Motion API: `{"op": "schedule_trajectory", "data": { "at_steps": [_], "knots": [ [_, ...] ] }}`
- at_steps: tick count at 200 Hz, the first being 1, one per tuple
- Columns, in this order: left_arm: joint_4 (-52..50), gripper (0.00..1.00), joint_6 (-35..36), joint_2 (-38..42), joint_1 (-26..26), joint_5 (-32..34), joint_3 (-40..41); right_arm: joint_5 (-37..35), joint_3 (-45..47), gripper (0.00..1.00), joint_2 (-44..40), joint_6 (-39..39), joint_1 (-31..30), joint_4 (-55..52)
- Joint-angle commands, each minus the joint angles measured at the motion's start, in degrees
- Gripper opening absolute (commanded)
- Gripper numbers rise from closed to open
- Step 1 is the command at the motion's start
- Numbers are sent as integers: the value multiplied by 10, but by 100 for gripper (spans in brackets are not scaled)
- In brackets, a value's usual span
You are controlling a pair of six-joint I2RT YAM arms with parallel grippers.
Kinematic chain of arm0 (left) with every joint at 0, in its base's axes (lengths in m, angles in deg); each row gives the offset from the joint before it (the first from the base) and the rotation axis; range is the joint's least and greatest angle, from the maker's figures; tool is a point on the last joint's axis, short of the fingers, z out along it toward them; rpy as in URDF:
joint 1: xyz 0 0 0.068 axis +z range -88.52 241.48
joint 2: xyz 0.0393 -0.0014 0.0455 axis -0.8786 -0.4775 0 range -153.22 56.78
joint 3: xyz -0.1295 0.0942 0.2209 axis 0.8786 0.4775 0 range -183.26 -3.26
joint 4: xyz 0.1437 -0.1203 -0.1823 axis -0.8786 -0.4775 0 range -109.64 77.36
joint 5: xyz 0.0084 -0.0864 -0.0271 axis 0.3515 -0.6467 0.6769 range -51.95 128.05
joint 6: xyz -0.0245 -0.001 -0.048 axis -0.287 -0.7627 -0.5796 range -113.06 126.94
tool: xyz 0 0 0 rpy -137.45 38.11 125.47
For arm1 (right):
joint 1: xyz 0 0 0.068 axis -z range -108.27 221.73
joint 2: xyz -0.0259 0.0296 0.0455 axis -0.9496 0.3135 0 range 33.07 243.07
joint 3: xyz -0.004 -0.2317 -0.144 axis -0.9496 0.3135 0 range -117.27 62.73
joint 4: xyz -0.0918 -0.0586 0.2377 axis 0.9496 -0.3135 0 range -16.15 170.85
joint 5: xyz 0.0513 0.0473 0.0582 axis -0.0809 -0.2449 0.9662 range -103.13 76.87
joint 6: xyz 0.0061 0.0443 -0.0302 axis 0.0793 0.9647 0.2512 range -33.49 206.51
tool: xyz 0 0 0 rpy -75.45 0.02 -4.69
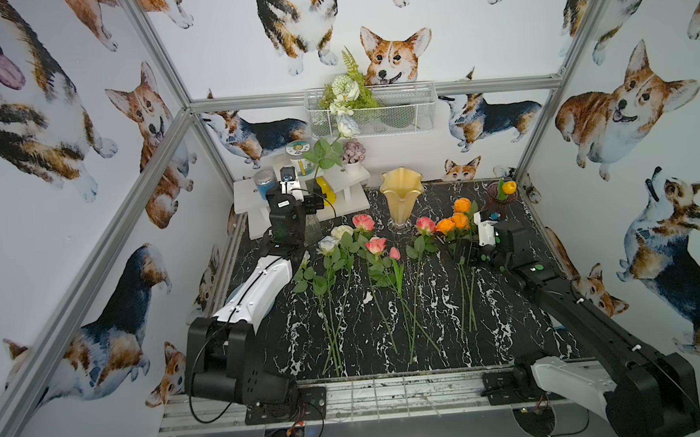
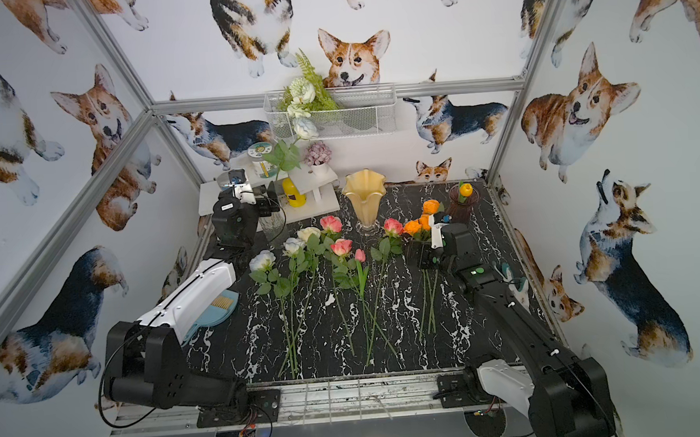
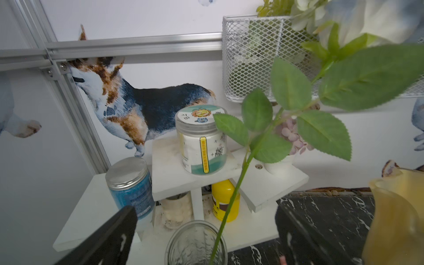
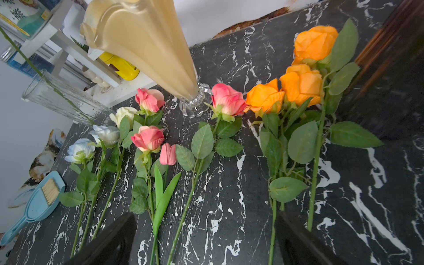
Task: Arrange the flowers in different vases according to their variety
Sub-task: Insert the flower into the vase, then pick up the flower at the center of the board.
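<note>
On the table (image 1: 510, 330), one white rose (image 1: 347, 125) stands in the clear vase (image 3: 197, 243), one tulip (image 1: 509, 186) in the purple vase (image 1: 499, 203); other flowers (image 1: 376, 245) lie unsorted, cream vase (image 1: 401, 200) seemingly empty; left tool (image 3: 205, 212), right tool (image 4: 206, 218) gape, empty

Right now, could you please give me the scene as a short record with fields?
clear vase: holds one white rose
yellow vase: empty
purple vase: holds one yellow tulip bud
on table: three white roses, three pink roses, one pink tulip, three orange roses
left pincer: open, stem of that rose between its jaws
right pincer: open, over the orange stems
</note>
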Motion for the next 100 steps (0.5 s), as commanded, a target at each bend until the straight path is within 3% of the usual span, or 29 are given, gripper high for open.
{"op": "schedule_trajectory", "data": {
  "at_steps": [1, 49, 100],
  "knots": [
    [-64, 100, -29, 36, -4, -28, 24, 27, 7, 100, 11, 8, -13, -8],
    [-178, 100, -74, 119, -13, -90, 75, 48, 10, 100, 68, 25, -78, -41],
    [-267, 100, -106, 199, -15, -132, 127, 1, 2, 100, 117, 62, -164, -80]
  ]
}}
